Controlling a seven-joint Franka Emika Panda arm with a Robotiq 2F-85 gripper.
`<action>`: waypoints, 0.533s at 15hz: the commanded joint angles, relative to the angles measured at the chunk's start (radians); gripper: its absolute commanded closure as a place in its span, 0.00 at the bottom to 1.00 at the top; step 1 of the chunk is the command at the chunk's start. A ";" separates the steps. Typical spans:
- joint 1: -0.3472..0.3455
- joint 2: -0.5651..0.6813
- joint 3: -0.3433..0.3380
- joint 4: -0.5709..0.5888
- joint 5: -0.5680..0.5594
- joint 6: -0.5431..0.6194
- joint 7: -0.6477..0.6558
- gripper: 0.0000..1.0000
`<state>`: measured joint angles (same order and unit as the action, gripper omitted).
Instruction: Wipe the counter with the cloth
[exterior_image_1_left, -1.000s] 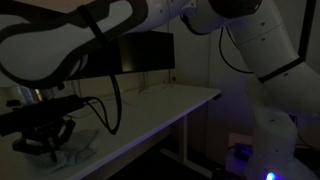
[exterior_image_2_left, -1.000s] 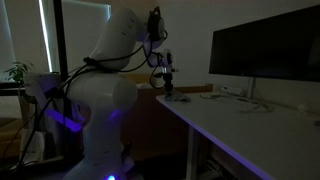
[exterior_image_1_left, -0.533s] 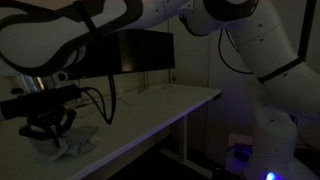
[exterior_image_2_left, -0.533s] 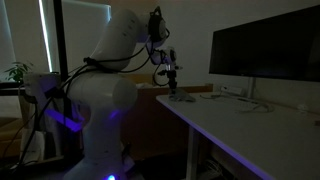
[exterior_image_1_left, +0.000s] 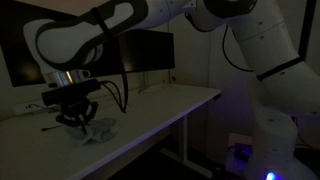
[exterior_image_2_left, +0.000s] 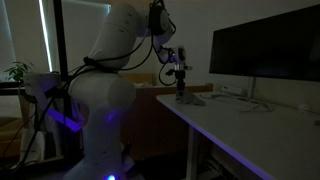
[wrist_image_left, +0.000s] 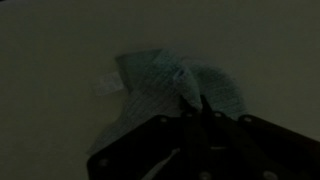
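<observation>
I am pinching the cloth (wrist_image_left: 155, 85) in my closed gripper (wrist_image_left: 192, 103). It is lying on the counter (exterior_image_1_left: 170, 105) directly beneath my fingertips, mostly spreading leftward in the wrist view.

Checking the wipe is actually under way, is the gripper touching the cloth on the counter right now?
Touching. The wrist view shows the gripper with its fingertips closed together on a raised fold of the cloth, with no gap between them.
</observation>
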<state>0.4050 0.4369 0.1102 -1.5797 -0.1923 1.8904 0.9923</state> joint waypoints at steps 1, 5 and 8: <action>-0.047 -0.090 0.004 -0.130 0.048 0.001 -0.012 0.92; -0.089 -0.128 -0.001 -0.198 0.085 0.014 -0.020 0.92; -0.120 -0.160 -0.011 -0.236 0.097 0.020 -0.025 0.92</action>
<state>0.3222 0.3498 0.1010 -1.7325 -0.1278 1.8916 0.9913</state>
